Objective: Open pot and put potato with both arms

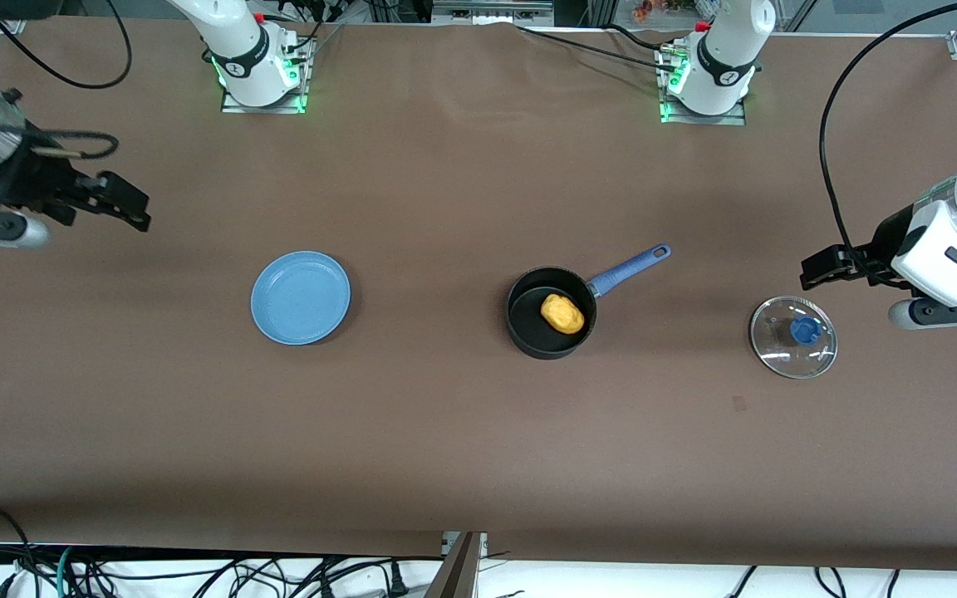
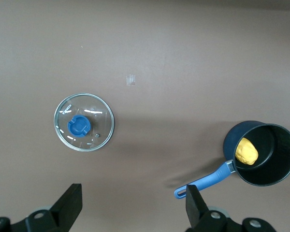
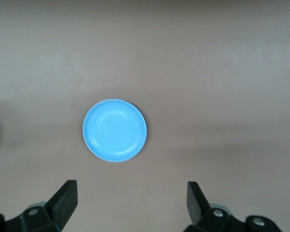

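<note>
Potato [image 1: 562,314] already in pot [image 1: 551,313], lid [image 1: 792,336] off, just beside released left claw [image 1: 815,270]; released right claw [image 1: 131,208] waiting, well apart.

Your right pincer [image 3: 130,205] hangs in the air with its two black fingers [image 3: 65,200] spread wide, nothing between them. Below it you see a round light-blue plate [image 3: 115,130] lying flat on the brown table [image 3: 222,72], apart from both fingers.
</note>
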Action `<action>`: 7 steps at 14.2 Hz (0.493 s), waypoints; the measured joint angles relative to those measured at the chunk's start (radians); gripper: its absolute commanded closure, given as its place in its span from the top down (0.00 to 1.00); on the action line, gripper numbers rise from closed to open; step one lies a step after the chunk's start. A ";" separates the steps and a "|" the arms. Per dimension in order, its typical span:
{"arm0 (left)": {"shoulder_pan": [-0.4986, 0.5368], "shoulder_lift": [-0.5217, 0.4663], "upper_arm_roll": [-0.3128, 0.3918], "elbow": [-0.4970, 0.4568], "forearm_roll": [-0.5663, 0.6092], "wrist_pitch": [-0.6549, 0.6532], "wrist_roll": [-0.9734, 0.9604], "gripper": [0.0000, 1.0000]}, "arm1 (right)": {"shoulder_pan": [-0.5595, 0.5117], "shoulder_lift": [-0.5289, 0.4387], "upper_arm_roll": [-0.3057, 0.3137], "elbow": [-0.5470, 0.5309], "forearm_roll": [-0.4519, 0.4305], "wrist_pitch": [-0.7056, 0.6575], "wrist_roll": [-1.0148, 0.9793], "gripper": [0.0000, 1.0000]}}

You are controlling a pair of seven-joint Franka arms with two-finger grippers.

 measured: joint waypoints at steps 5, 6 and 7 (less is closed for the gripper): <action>-0.012 -0.099 0.052 -0.192 -0.028 0.144 0.015 0.94 | -0.007 0.003 0.000 -0.027 -0.007 -0.001 -0.047 1.00; -0.034 -0.123 0.082 -0.221 -0.031 0.153 0.030 0.94 | -0.007 0.007 0.000 -0.027 -0.014 -0.001 -0.049 1.00; -0.058 -0.145 0.116 -0.242 -0.039 0.159 0.051 0.94 | -0.008 0.009 0.000 -0.027 -0.016 -0.001 -0.050 1.00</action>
